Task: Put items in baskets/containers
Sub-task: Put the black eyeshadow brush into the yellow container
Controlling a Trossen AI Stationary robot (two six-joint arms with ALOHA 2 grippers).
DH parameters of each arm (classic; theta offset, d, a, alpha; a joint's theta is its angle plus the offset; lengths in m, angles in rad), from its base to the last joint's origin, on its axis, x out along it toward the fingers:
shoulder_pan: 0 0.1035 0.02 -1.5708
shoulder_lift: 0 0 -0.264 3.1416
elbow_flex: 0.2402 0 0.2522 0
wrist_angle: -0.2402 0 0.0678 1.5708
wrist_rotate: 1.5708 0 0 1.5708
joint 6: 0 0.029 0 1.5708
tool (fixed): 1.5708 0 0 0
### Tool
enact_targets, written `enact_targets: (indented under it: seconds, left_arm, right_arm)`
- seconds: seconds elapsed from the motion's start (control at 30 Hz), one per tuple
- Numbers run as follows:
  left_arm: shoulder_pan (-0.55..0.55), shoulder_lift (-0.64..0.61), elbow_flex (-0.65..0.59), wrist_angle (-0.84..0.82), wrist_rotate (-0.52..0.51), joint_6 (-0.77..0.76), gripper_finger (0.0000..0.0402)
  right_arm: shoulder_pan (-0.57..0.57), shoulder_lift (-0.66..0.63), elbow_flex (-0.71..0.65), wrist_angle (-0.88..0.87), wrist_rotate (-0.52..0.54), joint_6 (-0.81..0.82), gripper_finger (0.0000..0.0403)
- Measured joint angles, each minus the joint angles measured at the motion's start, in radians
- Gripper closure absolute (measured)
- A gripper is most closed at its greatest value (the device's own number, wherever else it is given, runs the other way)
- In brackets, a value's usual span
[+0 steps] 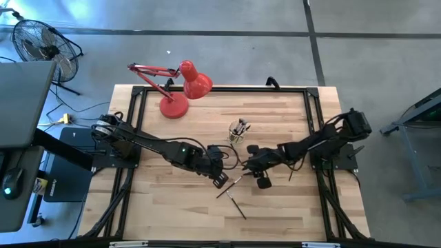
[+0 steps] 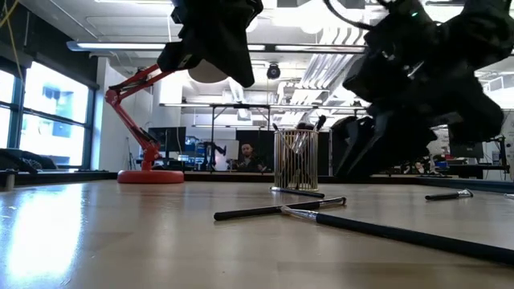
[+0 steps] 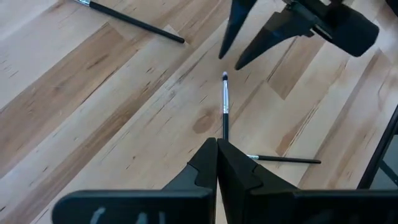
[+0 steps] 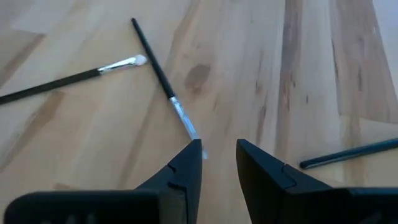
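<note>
Showing a pale wooden tabletop [image 1: 172,207] from above, the overhead frame has two dark robot arms meeting near the centre. The left tool [image 3: 216,163] has its fingers pressed together, and a thin dark brush with a small tufted tip [image 3: 224,106] lies on the table beyond them, so it appears to be holding nothing. The right tool [image 4: 219,163], just right of centre overhead, hangs over the wood with its fingers slightly parted and nothing between them; a dark brush with a silvery ferrule [image 4: 163,81] lies just ahead of its fingertips, crossed near another pale-tipped brush [image 4: 74,78]. A small gold-coloured wire cup stands just above centre, already holding several upright brushes. More brushes lie loose on the wood below centre. A red desk lamp [image 1: 180,88] sits at upper left. The step in hand seems to be collecting brushes; next, the right arm would need to close its fingers on the brush at their tips.
</note>
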Motion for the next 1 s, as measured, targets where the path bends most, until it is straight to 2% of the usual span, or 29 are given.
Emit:
enact_targets:
  seconds: [0.27, 0.87, 1.0]
  left_arm:
    - [0.0, 0.0, 0.0, 0.009, 0.039, -0.007, 0.0399]
    - [0.0, 0.0, -0.001, 0.014, 0.049, -0.029, 0.0399]
    - [0.0, 0.0, -0.001, 0.022, 0.019, -0.029, 0.0399]
  right_arm:
    - [0.02, 0.067, 0.001, -0.014, 0.009, -0.141, 0.0308]
    - [0.025, 0.113, -0.001, 0.08, 0.052, -0.154, 0.0309]
    - [0.027, 0.154, 0.0, 0.123, 0.034, -0.154, 0.0309]
